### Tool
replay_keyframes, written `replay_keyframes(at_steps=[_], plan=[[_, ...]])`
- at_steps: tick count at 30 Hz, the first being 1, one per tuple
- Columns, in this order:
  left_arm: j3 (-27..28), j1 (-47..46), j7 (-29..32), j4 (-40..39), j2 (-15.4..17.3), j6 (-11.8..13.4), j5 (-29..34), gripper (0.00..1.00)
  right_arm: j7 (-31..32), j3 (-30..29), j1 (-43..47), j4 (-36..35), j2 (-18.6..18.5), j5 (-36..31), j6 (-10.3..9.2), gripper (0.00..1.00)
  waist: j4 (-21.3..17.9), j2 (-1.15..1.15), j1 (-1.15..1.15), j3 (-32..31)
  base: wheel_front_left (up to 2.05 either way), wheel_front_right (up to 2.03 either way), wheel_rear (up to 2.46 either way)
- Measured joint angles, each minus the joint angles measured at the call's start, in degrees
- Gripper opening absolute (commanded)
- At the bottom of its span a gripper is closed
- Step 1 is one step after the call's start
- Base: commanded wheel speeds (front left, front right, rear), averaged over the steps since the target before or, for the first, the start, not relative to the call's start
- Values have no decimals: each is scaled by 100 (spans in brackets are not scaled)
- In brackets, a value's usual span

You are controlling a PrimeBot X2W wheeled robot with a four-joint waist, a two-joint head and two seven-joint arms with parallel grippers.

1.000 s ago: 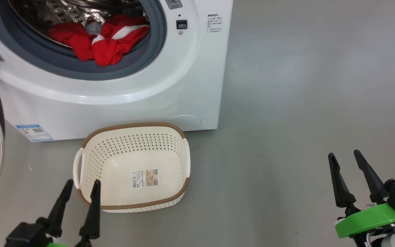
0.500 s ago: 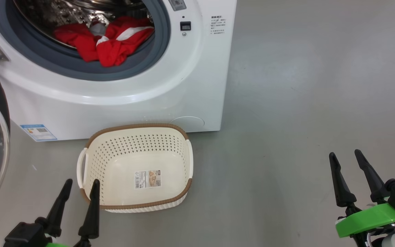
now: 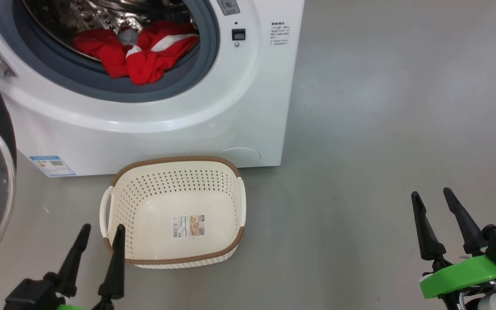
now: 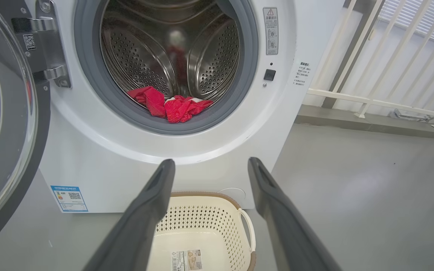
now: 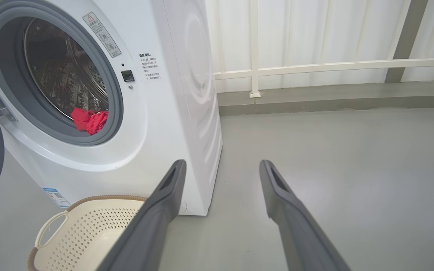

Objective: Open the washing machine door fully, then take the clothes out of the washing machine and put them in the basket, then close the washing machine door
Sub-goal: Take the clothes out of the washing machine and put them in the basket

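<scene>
Left pincer (image 3: 103,227) and right pincer (image 3: 431,192) hover low, both spread empty, pointing toward the washing machine (image 3: 213,129).

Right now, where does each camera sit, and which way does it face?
Head view: on the head, looking down at basket and washing machine; left gripper, right gripper show.
Left wrist view: on that wrist, facing the clothes in the drum; own fingers show.
Right wrist view: on that wrist, facing the machine's right corner and railing; own fingers show.
All share the basket.

Washing machine (image 3: 153,129): glossy white shell, perforated steel drum (image 4: 141,56). Clothes (image 3: 140,56): red cloth. Basket (image 3: 175,260): matt perforated plastic.
</scene>
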Motion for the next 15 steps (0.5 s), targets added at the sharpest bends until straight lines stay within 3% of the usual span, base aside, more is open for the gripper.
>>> replay_keyframes(at_steps=[15], plan=[[79, -13, -1, -19, 14, 0, 1, 100, 0, 53, -2, -2, 4, -1, 0, 100, -15, 0, 0, 50, 88, -113, 24]])
